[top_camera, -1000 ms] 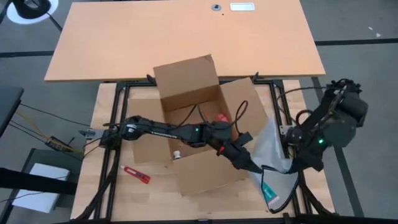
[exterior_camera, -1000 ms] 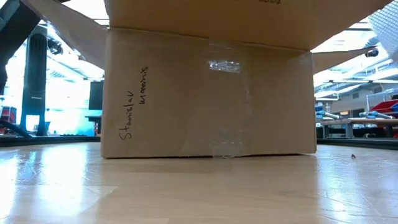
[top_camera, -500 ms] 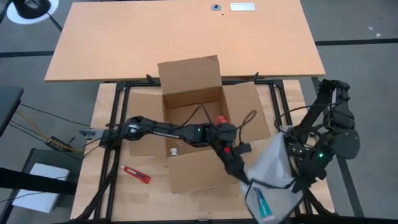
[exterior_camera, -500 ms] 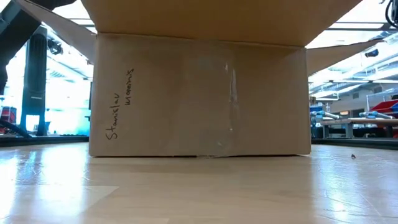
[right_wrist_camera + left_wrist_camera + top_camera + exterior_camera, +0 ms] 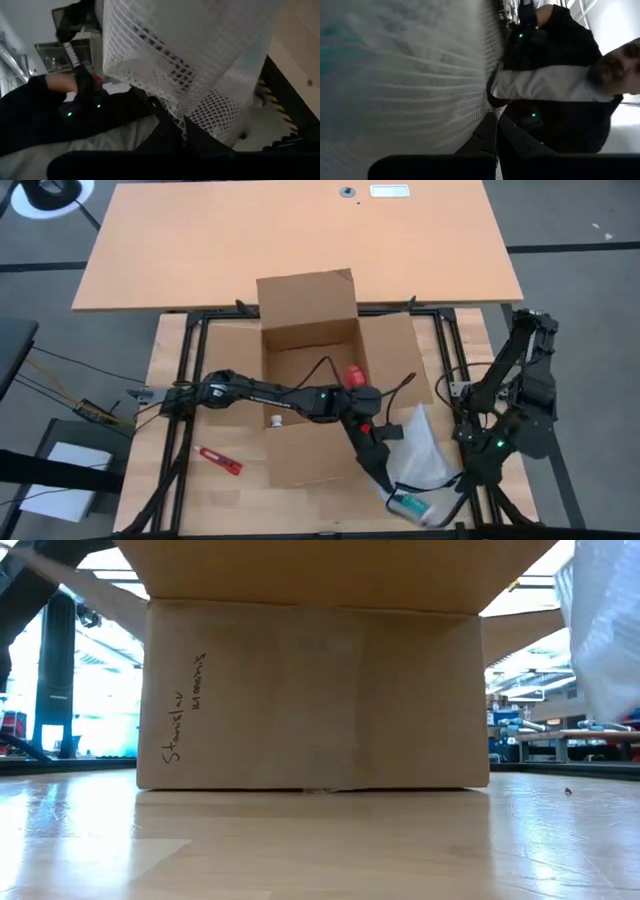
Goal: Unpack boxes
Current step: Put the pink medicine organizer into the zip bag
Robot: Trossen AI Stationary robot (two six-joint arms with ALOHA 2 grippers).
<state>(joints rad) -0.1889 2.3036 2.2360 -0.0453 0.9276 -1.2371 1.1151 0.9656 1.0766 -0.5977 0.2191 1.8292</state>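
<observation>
Bag lifted out beside the open box

The box [image 5: 308, 380] is seen open in the middle of the table [image 5: 215, 480], its four flaps folded out; a red thing [image 5: 354, 374] and a small white one [image 5: 277, 421] remain inside. The bag [image 5: 418, 465], with a teal item in it, is held up just beside the near right corner of the box. It is pinched at one edge by the left gripper [image 5: 385, 484] and at the other by the right gripper [image 5: 459, 476], both pressed together on it. The unpacking step seems half done; next, the bag should probably be lowered onto the bare table and released.
</observation>
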